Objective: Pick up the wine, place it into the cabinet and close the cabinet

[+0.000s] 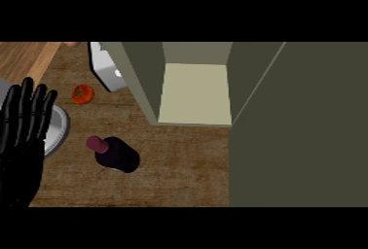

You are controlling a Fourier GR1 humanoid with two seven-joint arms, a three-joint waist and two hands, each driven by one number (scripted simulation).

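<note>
Left robot hand (23,131) open; dark wine (117,154) upright, maroon cap

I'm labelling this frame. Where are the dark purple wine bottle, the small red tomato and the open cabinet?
Dark purple wine bottle (119,154), head view: its body.
Small red tomato (82,94), head view: its middle.
Open cabinet (195,93), head view: its pale inner shelf.

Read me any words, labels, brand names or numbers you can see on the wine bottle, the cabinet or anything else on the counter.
There is no readable text in the head view.
Wine bottle: dark body with a purple top, no label showing.
Cabinet: plain surfaces, door open, no markings.
Tomato: none.
White-and-grey object left of the cabinet: no marking visible.
</note>
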